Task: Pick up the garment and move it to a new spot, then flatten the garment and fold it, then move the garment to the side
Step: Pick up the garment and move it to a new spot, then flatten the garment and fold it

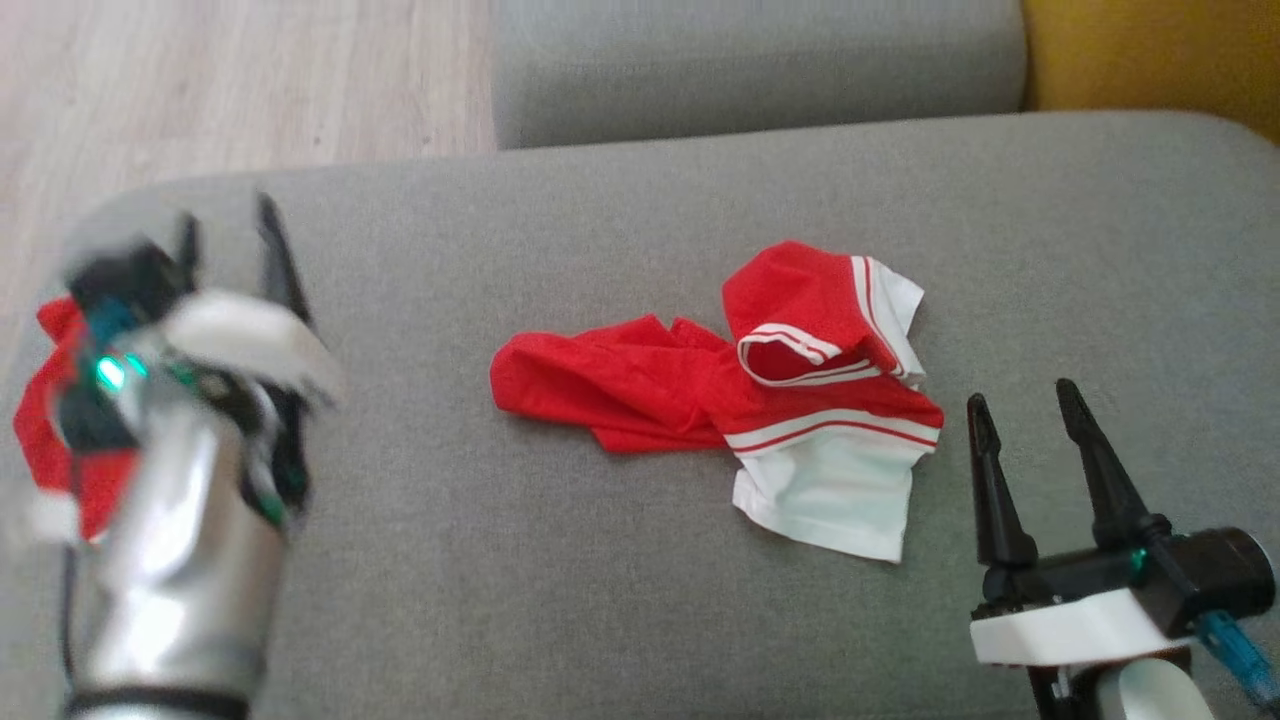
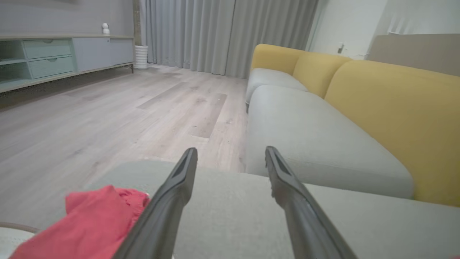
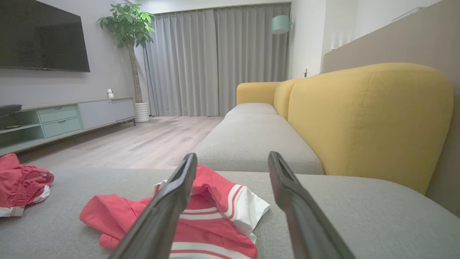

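Right gripper (image 1: 1022, 398): fingers spread wide, nothing between them, tips pointing away from the robot and hovering just above the sofa seat (image 1: 600, 600). Just ahead of it and off to its left lies the garment (image 1: 760, 400), a crumpled red top with white bands, not touching the fingers. In the right wrist view the garment (image 3: 215, 212) sits low between the fingers and runs out past the left one. Its long axis lies across the gripper's pointing direction: the white-hemmed, striped end is nearest this hand and the plain red end trails away leftward towards the other arm. Left gripper (image 1: 228, 225): blurred in the head view, but its own wrist view shows the fingers parted and empty (image 2: 231, 151). It stands well apart from the garment, on the far side of the red end. A second red cloth (image 1: 50, 430) lies bunched beside and below that hand, at the seat's edge. Judgement: the right arm is clearly nearer, and a short reach forward and left would meet the striped end; the left would have to cross bare seat. No brand, label or readable writing shows on either piece, only stripes.
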Controlling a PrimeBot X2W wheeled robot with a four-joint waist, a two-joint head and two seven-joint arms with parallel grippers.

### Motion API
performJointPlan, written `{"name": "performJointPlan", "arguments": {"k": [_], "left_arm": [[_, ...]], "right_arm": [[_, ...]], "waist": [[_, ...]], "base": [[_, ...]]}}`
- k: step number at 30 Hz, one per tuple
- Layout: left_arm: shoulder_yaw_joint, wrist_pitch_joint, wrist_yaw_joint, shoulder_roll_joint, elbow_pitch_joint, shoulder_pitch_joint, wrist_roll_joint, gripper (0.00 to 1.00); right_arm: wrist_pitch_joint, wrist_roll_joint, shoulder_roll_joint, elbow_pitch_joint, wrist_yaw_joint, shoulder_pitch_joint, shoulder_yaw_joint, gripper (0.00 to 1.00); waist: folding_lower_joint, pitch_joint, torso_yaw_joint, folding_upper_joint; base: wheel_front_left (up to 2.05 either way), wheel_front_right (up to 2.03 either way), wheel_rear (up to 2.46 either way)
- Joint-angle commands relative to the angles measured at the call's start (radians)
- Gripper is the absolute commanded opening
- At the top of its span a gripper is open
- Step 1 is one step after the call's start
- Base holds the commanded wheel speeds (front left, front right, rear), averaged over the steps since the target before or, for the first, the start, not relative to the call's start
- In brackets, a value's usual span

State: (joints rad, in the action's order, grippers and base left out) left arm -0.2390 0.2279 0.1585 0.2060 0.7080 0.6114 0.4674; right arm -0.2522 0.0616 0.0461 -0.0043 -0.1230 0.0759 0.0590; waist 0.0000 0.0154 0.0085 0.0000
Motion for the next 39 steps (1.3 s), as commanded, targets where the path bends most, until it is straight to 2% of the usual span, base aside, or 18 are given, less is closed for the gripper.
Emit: {"name": "performJointPlan", "arguments": {"k": [1,5,11,16,20,23,31,39], "left_arm": [[0.015,0.012,0.010,0.023,-0.092,-0.042,-0.010,1.00],[-0.013,0.016,0.027,0.018,-0.252,-0.214,-0.020,1.00],[-0.031,0.027,0.053,0.039,-0.457,-0.445,-0.047,1.00],[-0.013,0.032,0.063,0.051,-0.527,-0.567,-0.060,1.00],[0.030,0.033,0.071,0.033,-0.593,-0.661,-0.088,1.00],[0.072,0.034,0.055,0.005,-0.632,-0.709,-0.117,1.00],[0.143,0.034,-0.025,-0.072,-0.639,-0.744,-0.182,1.00],[0.192,0.034,-0.079,-0.119,-0.625,-0.748,-0.224,1.00]], "right_arm": [[-0.010,-0.010,0.004,-0.042,-0.008,-0.020,0.020,1.00],[-0.010,-0.027,0.004,-0.043,-0.008,-0.013,0.013,1.00],[-0.010,-0.046,0.004,-0.031,-0.008,-0.003,-0.005,1.00],[-0.010,-0.047,0.004,-0.015,-0.008,0.007,-0.019,1.00],[-0.010,-0.046,0.004,0.014,-0.008,0.017,-0.029,1.00],[-0.010,-0.045,0.004,0.040,-0.008,0.023,-0.033,1.00],[-0.010,-0.042,0.004,0.083,-0.008,0.033,-0.024,1.00],[-0.010,-0.042,0.004,0.091,-0.008,0.034,-0.015,1.00]], "waist": [[0.0000,-0.020,-0.003,0.0000],[0.0000,-0.027,-0.015,0.0000],[0.0000,-0.033,-0.027,0.0000],[0.0000,-0.039,-0.024,0.0000],[0.0000,-0.044,-0.015,0.0000],[0.0000,-0.044,-0.003,0.0000],[0.0000,-0.044,0.016,0.0000],[0.0000,-0.046,0.015,0.0000]], "base": [[0.00,0.00,0.00],[0.00,0.00,0.00],[0.00,0.00,0.00],[0.00,0.00,0.00],[0.00,0.00,0.00],[0.00,0.00,0.00],[0.00,0.00,0.00],[0.00,0.00,0.00]]}}
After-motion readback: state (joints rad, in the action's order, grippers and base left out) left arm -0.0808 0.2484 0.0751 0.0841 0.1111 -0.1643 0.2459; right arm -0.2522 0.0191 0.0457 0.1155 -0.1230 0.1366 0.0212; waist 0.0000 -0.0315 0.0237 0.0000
